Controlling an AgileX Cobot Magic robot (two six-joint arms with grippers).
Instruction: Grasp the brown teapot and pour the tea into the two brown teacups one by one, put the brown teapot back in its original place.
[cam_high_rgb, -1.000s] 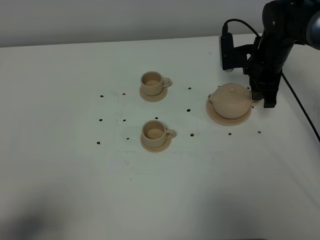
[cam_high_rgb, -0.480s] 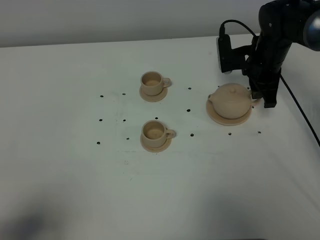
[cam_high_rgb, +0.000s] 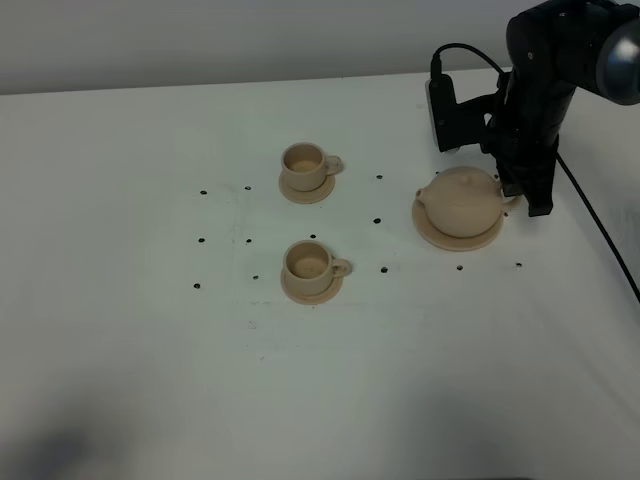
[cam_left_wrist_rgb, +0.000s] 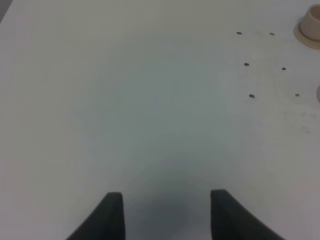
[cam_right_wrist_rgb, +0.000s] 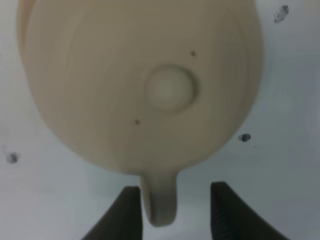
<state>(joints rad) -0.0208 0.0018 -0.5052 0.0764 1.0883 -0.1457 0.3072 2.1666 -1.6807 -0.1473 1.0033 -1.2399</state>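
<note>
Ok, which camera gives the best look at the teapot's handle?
The right wrist view: the handle sits close up between the fingers of the right hand. In the high view the teapot is small, and that hand partly covers its handle. The left wrist view shows no teapot.

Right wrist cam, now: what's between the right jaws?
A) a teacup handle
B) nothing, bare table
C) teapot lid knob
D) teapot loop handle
D: the right wrist view shows the brown teapot with its loop handle between the jaws of the right gripper, which stand open with a gap on one side; the lid knob lies well beyond them.
</note>
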